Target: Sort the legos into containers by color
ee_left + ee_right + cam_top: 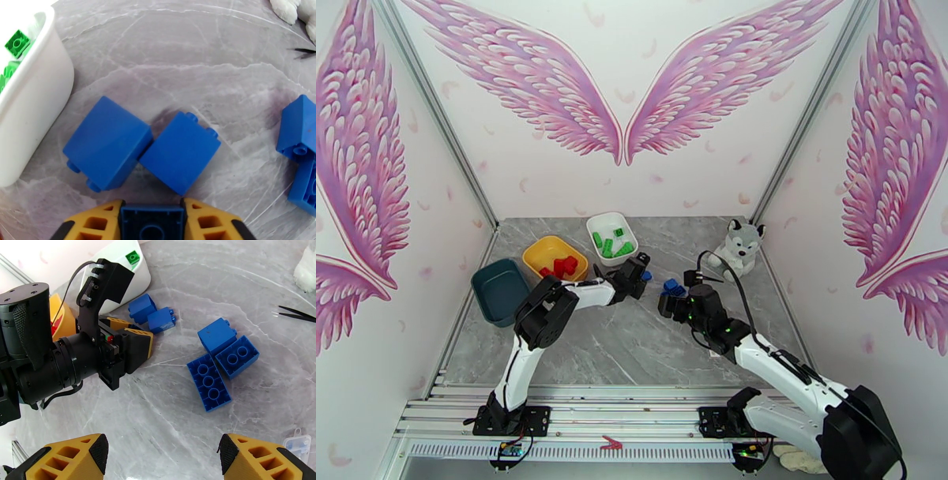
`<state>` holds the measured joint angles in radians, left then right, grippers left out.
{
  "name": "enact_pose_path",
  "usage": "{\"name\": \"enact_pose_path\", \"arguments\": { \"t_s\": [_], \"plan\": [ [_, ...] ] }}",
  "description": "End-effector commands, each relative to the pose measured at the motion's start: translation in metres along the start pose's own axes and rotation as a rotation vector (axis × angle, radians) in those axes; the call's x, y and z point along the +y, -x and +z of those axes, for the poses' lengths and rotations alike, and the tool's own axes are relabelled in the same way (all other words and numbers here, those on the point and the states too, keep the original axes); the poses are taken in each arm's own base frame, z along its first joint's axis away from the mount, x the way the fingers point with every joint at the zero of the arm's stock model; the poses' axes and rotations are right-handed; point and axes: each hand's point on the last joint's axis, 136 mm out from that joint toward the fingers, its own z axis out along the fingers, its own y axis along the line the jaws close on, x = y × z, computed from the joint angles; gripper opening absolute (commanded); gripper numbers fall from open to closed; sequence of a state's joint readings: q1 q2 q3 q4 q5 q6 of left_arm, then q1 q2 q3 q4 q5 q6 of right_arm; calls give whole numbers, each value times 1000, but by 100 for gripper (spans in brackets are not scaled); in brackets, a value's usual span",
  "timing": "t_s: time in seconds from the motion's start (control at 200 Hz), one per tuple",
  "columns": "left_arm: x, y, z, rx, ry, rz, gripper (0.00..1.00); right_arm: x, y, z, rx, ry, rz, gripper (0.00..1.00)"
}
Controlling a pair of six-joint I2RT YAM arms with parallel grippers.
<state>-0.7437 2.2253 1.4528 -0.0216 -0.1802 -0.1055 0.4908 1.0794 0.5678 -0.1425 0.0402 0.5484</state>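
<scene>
Green legos [16, 42] in white dish [35, 102]

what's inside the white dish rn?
Green legos lie in the white dish, several, none red or blue in the top view. They overlap, so the count is unclear; in the left wrist view its wall hides most of the inside.

Smooth plastic w/ slight sheen: blue bricks [106, 142]. White dish [35, 98]: glossy plastic. Table [177, 59]: grey marble-look top, smooth, semi-matt. Toy dog [739, 246]: fuzzy plush. Right gripper [162, 447] fingers [71, 457]: matt yellow plastic, hollow-ribbed.
</scene>
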Motion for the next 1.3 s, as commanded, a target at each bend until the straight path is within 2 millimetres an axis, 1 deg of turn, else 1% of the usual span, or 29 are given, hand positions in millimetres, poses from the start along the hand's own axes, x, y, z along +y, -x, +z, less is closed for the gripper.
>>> {"name": "enact_pose_path", "arguments": {
  "t_s": [0.0,0.065,0.17,0.19,0.195,0.215,0.31,0.375,0.455,0.5,0.58,0.675,0.74,0.84,0.925,1.03,1.08,1.215,1.295],
  "plan": [
    [-4,-1,-15,11,-8,2,29,5,3,3,-7,32,0,79],
    [-2,3,-28,-12,-15,-19,28,9,4,6,-8,47,4,78],
    [2,9,-51,-48,-17,-41,27,21,6,13,-6,103,11,75],
    [3,16,-56,-65,-17,-49,27,24,4,16,2,112,10,75],
    [3,9,-56,-53,-15,-46,27,25,5,16,2,115,10,74],
    [6,4,-59,-46,-11,-49,27,28,5,18,5,124,9,74],
    [13,5,-79,-71,4,-69,26,48,2,30,30,168,-11,73],
    [24,6,-93,-92,31,-91,26,65,1,38,44,199,-32,72],
    [41,3,-110,-116,86,-123,26,84,0,48,61,233,-53,72],
    [55,1,-119,-129,133,-150,26,96,-1,52,69,257,-65,71],
    [87,-6,-138,-157,232,-211,25,114,-2,59,81,290,-87,71],
    [128,-19,-161,-184,348,-320,24,128,-5,66,102,318,-104,70],
    [159,-32,-176,-202,413,-418,23,133,-5,68,107,330,-109,70],
    [202,-57,-199,-238,495,-582,21,135,-6,69,111,335,-117,70],
    [233,-78,-219,-274,564,-703,21,135,-6,68,109,334,-124,70],
    [264,-103,-241,-319,659,-812,22,134,-6,68,109,330,-132,70],
    [276,-111,-249,-334,694,-852,22,135,-6,67,108,335,-136,70],
    [303,-138,-264,-339,757,-962,22,134,-6,65,109,333,-146,70],
    [313,-149,-270,-354,767,-1021,22,131,-7,64,106,322,-152,70]
  ]
}}
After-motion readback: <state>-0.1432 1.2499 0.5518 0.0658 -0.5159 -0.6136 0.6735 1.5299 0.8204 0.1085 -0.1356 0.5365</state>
